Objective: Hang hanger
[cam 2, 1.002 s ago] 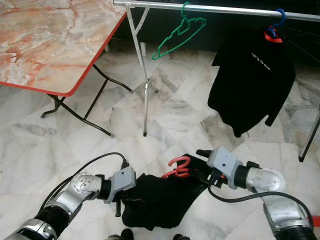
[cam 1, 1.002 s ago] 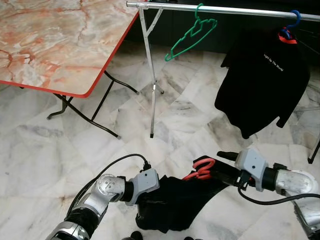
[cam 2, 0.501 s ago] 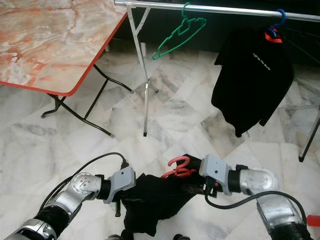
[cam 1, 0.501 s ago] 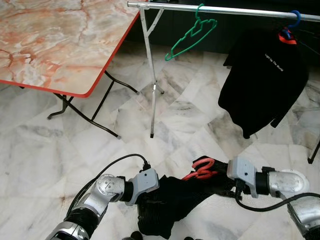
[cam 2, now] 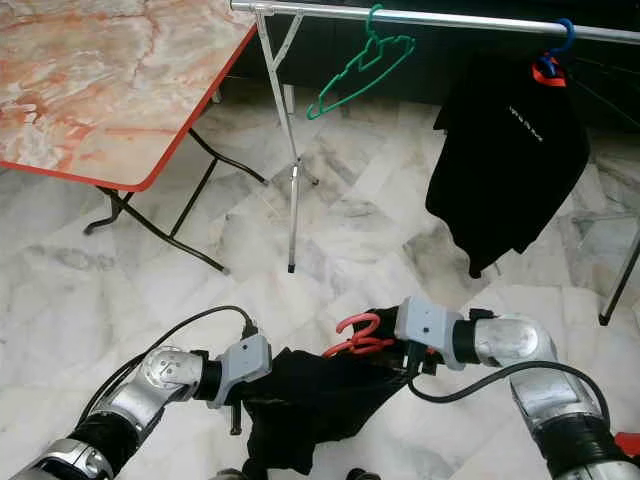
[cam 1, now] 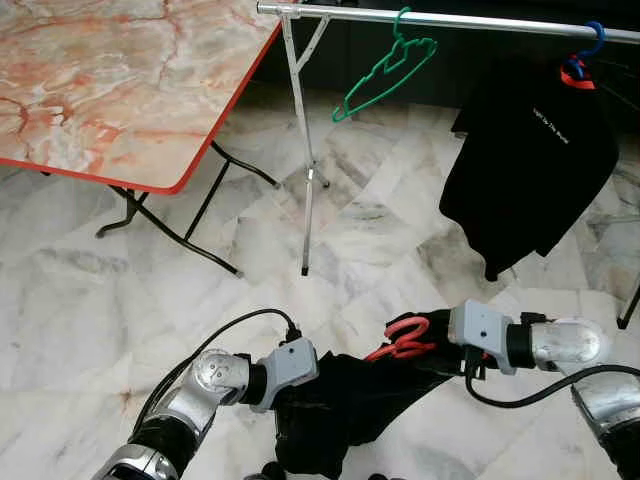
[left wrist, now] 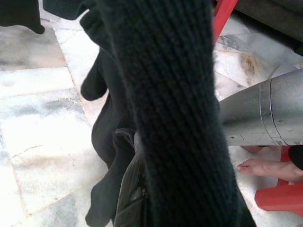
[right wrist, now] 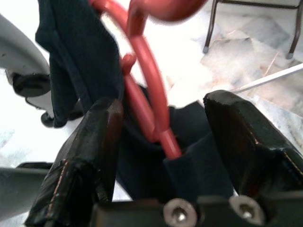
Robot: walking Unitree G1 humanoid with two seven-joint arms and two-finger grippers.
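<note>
Red hanger [cam 1: 402, 337] w/ a black garment [cam 1: 345, 400] draped on it sits low in front of the robot, between both arms, above the marble floor [cam 1: 120, 290]. Right gripper [right wrist: 163, 137]: fingers [right wrist: 85, 156] spread, one each side of the hanger's red neck, not pressing it; the neck runs down into the cloth, so the rest of the hanger is hidden. In the head views the right fingers are buried behind cloth & wrist housing. Left gripper [cam 1: 290, 395] is at the garment's other end; fingers covered by cloth, and the left wrist view is mostly blocked by a knit black sleeve [left wrist: 175, 118], so can't tell if they're spread or pinching. A bare foot [left wrist: 258, 166] & red plastic bit show at that view's edge, cut off.

Further off: metal rail [cam 1: 450, 20] w/ an empty green hanger [cam 1: 385, 68] and a black shirt [cam 1: 535, 160] on a blue-hooked hanger [cam 1: 590, 40]. Marble-top table [cam 1: 110, 80] w/ red rim stands to the left, partly cut off.
</note>
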